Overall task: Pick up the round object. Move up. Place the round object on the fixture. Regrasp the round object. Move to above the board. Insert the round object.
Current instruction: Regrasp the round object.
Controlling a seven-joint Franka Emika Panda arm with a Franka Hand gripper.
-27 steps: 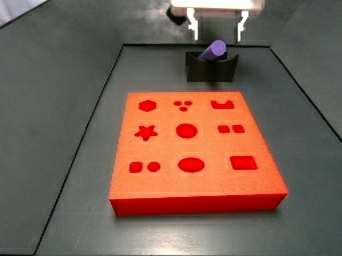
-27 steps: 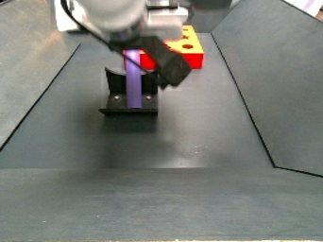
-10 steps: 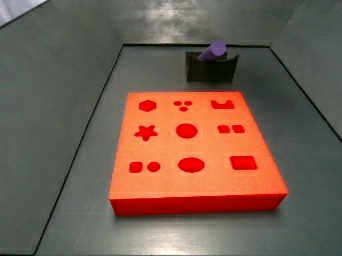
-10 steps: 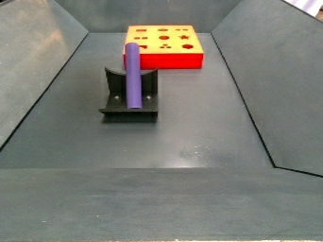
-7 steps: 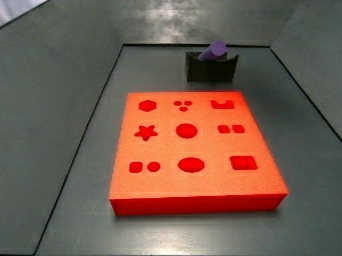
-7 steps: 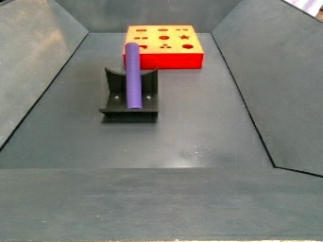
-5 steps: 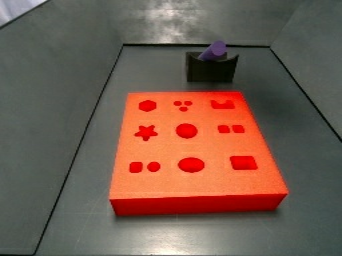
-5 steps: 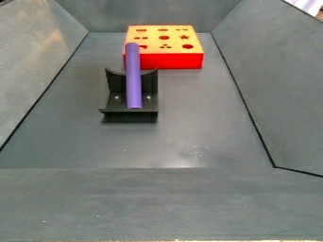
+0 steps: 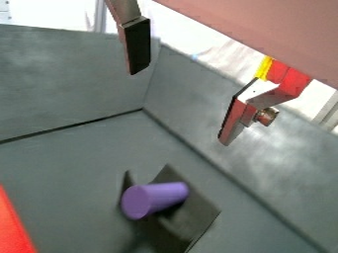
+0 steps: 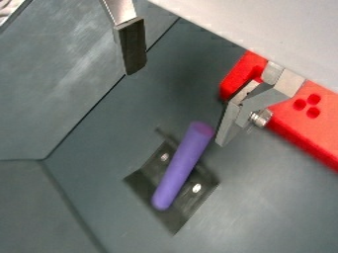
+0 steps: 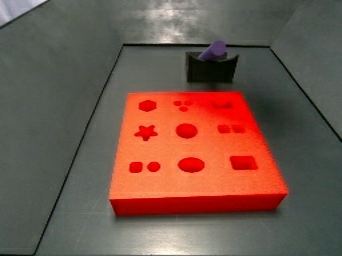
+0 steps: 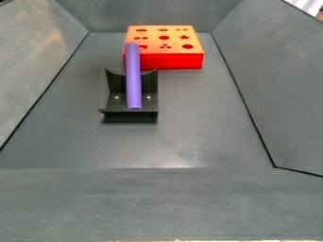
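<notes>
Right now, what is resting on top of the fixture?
The round object lies along the fixture, its underside hidden. The gripper hangs open above, holding nothing.

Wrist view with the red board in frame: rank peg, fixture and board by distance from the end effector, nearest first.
The end effector hangs open and empty above the floor.
1. Purple peg: below the fingers, lying raised across the fixture.
2. Fixture: directly under the peg, on the floor; close to the peg's rank.
3. Board: off to the side, beyond one finger. Its rank is a judgement; depth is unclear here.
</notes>
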